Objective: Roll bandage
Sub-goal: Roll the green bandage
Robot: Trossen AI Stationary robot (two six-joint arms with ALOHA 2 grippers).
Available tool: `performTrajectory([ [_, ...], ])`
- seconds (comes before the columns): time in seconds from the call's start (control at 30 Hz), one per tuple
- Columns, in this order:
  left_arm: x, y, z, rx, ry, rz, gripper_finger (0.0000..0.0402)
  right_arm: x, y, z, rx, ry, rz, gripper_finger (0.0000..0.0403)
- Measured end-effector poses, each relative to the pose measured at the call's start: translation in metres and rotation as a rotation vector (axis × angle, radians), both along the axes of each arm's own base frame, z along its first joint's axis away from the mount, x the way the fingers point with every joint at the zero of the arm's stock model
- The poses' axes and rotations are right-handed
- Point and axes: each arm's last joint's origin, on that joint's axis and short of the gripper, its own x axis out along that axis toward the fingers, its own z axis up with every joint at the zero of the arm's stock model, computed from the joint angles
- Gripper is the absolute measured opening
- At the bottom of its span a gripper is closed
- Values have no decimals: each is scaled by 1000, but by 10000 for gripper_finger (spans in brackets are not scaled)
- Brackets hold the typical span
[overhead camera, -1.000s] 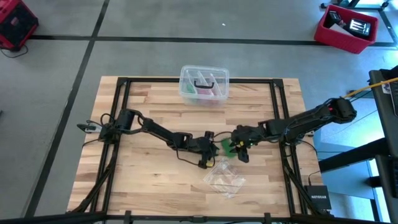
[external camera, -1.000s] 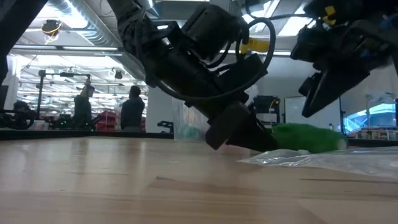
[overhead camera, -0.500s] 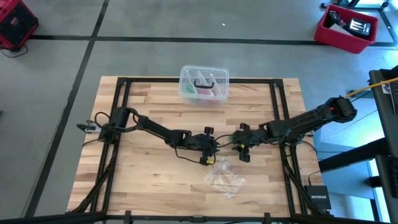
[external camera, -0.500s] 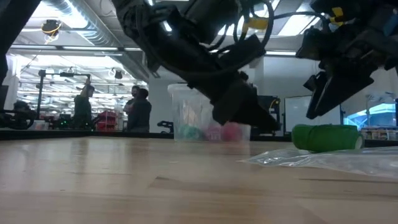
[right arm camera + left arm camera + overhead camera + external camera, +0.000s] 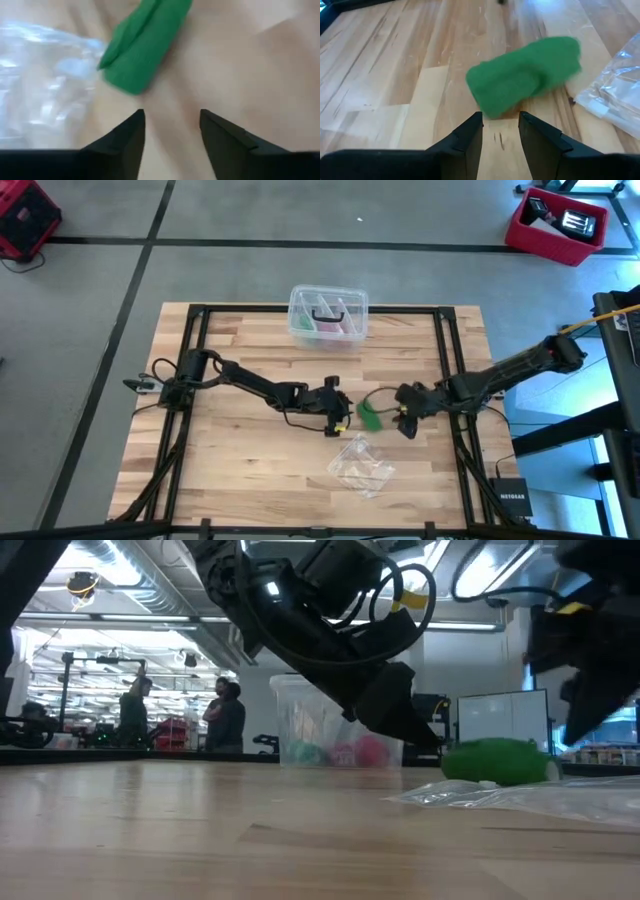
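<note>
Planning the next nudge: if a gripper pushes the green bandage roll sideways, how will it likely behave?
The bandage looks like soft fabric, so it would probably squash rather than resist. It lies on its side as a roll, free of both grippers, so it may roll across the table. A loose flap shows, so it might unwind.

In the low view the right gripper (image 5: 600,660) ran off the picture's edge, and the left arm hid part of the box (image 5: 330,730). The box's contents were too small to identify. The bandage (image 5: 525,75) was blurred in both wrist views.
</note>
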Motion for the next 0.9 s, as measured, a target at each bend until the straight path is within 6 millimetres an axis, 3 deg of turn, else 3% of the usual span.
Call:
performTrajectory([
  [0.13, 0, -3, 0, -2, 2, -7, 120, -4, 17, -19, 118, -131, 8, 231],
  [0.27, 0, -3, 0, -1, 1, -7, 120, -3, 29, -29, 22, -271, 4, 246],
  [0.53, 0, -3, 0, -1, 0, -8, 120, -10, 44, -48, -350, -261, 119, 218],
  [0.9, 0, -3, 1, -2, -2, -6, 120, -2, 51, -67, -411, -248, 111, 178],
])
